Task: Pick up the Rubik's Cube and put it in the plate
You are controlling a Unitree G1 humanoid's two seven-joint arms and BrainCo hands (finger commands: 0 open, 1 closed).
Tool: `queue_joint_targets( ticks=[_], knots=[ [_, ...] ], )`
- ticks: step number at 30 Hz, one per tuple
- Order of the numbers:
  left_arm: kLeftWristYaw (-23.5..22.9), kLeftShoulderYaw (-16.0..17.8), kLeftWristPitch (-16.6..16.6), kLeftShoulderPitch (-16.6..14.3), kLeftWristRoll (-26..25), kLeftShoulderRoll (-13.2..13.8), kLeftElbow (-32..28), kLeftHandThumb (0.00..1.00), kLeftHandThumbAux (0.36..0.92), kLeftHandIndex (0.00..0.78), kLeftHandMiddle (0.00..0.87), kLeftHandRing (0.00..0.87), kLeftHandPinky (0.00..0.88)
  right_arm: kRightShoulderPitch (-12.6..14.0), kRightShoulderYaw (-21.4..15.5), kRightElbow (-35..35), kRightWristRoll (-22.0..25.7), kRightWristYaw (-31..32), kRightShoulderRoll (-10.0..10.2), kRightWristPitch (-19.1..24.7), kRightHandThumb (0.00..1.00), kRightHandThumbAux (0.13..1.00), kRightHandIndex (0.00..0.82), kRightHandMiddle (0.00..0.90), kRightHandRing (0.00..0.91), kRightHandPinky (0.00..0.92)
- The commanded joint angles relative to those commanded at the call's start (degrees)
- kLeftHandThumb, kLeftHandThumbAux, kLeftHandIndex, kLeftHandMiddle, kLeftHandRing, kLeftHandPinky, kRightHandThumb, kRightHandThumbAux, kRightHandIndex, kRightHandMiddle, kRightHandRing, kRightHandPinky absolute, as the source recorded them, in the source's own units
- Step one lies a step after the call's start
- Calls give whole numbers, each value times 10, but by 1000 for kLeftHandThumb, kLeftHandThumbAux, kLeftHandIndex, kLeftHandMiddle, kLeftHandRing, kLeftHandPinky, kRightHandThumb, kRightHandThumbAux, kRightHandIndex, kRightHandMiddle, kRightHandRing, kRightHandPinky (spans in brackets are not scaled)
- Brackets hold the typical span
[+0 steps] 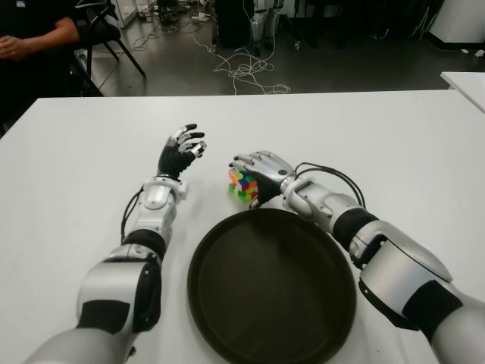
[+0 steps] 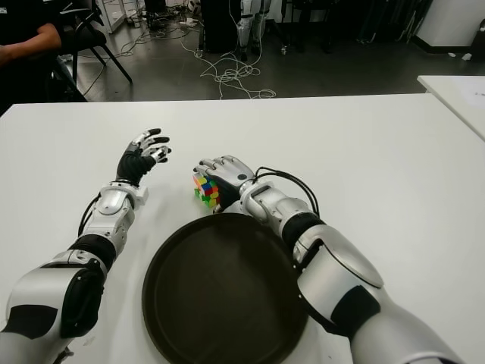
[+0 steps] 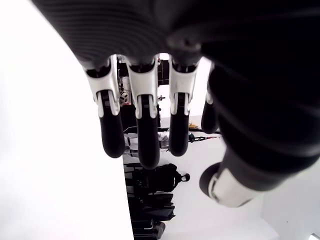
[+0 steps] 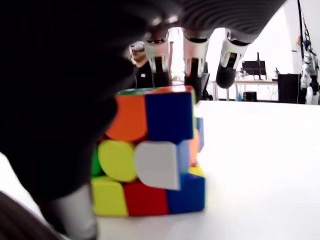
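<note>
Cube flat under right hand

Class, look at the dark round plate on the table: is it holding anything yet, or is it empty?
Empty. The plate shows only its bare dark surface; the Rubik's Cube sits on the table just beyond its rim, under the right hand.

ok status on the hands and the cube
Right hand draped over multicoloured Rubik's Cube on white table, grip unconfirmed. Left hand open, beside it. Dark round plate clear.

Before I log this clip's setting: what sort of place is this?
Probably a robotics lab or workshop: a white table, loose cables trailing over the grey floor, and a seated person watching beside it.
</note>
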Motion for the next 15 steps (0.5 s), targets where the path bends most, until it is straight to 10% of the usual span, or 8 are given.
queue_joint_targets(
  ticks=[5,15],
  knots=[
    [-2,1,1,0,-2,0,0,321,766,197,282,315,326,4,-5,8,3,-14,0,-3,605,756,387,420,452,493],
    [2,-2,-6,2,3,2,-1,325,771,196,290,318,328,4,4,10,-14,-51,8,17,685,736,415,509,523,510]
  ],
)
